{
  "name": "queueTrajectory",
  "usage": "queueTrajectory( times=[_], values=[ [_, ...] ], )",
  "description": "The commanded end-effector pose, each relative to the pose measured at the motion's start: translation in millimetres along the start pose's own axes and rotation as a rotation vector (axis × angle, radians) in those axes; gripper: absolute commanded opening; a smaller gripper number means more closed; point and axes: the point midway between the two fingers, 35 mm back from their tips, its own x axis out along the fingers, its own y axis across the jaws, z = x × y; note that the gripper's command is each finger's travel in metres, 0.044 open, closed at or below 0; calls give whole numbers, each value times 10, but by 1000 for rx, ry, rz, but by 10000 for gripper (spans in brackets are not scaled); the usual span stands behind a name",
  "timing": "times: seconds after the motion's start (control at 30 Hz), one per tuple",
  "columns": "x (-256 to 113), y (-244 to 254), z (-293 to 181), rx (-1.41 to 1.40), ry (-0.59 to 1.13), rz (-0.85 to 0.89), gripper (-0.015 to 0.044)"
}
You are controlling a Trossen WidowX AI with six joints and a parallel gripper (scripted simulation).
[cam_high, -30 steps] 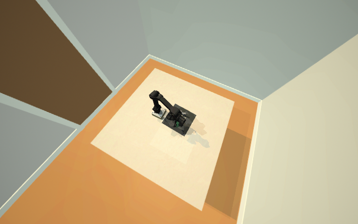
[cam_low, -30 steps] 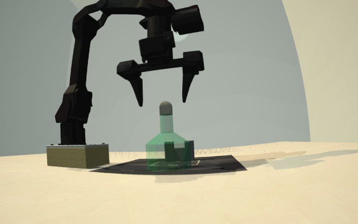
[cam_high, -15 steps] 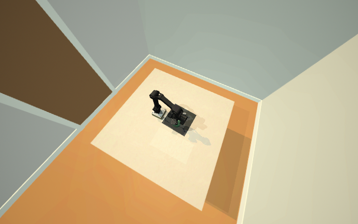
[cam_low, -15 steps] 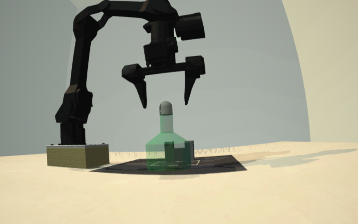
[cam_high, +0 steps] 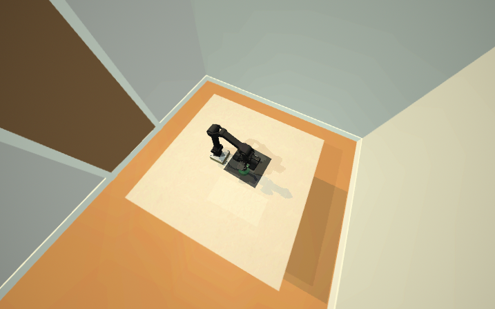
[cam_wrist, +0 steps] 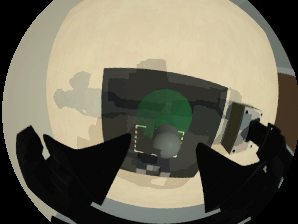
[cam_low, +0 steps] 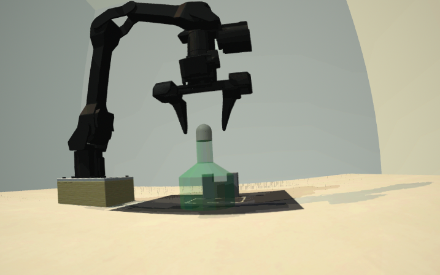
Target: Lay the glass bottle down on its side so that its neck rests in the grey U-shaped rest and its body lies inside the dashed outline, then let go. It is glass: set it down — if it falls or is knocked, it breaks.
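The green glass bottle (cam_high: 244, 172) (cam_low: 202, 174) (cam_wrist: 165, 105) stands upright on the dark mat, its grey rounded cap on top. My gripper (cam_low: 204, 131) (cam_wrist: 165, 143) is open and points down; its fingertips stand either side of the bottle's top, at about the height of the cap, touching nothing. The grey U-shaped rest (cam_low: 235, 184) (cam_wrist: 147, 169) stands behind the bottle in the exterior view and shows partly through the glass. The dashed outline (cam_low: 244, 199) (cam_wrist: 136, 142) lies between bottle and rest, partly hidden by the cap in the wrist view.
The dark mat (cam_high: 263, 161) (cam_low: 283, 201) (cam_wrist: 117, 80) lies on the pale table top (cam_high: 203, 230). The arm's base block (cam_high: 219, 156) (cam_low: 81, 193) (cam_wrist: 234, 127) stands beside the mat, on the left in the top and exterior views.
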Motion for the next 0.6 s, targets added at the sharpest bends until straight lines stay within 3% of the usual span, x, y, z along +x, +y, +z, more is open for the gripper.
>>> queueTrajectory(
  times=[0.0, 0.17, 0.57],
  values=[
    [-2, -8, -6, 6, -1, -2, 230],
    [-2, -8, -6, 6, -1, -2, 116],
    [-2, -8, -6, 6, -1, -2, 116]
  ],
)
